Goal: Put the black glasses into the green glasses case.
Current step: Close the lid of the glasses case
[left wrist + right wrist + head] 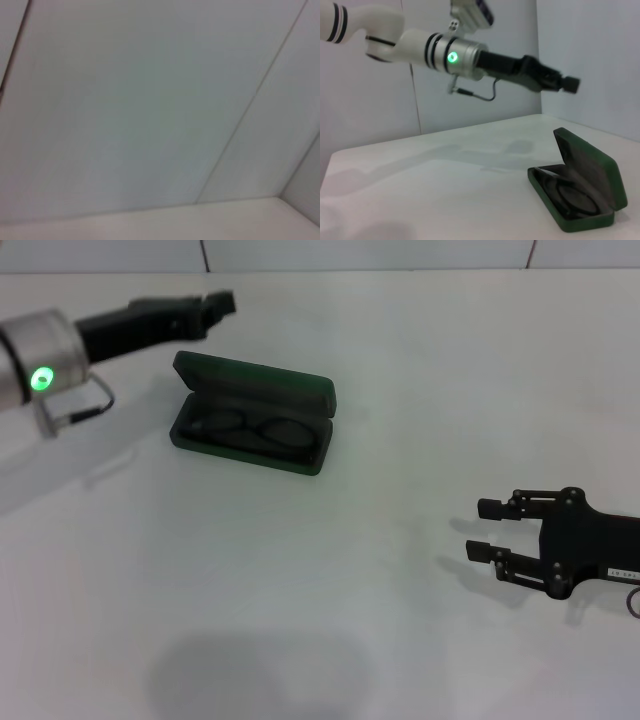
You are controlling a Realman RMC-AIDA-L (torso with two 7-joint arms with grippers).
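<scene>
One green glasses case (pixel 252 415) lies open on the white tabletop (pixel 330 580), its lid (pixel 262 386) tilted up toward the back wall. One pair of black glasses (pixel 248 427) rests inside the lower half, both lenses lying flat against the dark lining; the right wrist view shows the same pair (pixel 572 196) sitting in the tray with the lid (pixel 592 167) standing behind it.

Two arms are in the scene. The left gripper (pixel 222 304) hangs in the air above the tabletop, up and to the left of the case, clear of it. Its fingers look drawn close together at the tip and hold nothing. The left wrist view takes in only pale wall panels and a strip of tabletop edge.

The right gripper (pixel 484 530) sits low over the tabletop, well apart from the case on the right side, its two fingers (pixel 492 508) spread with a clear gap between them and nothing held.
</scene>
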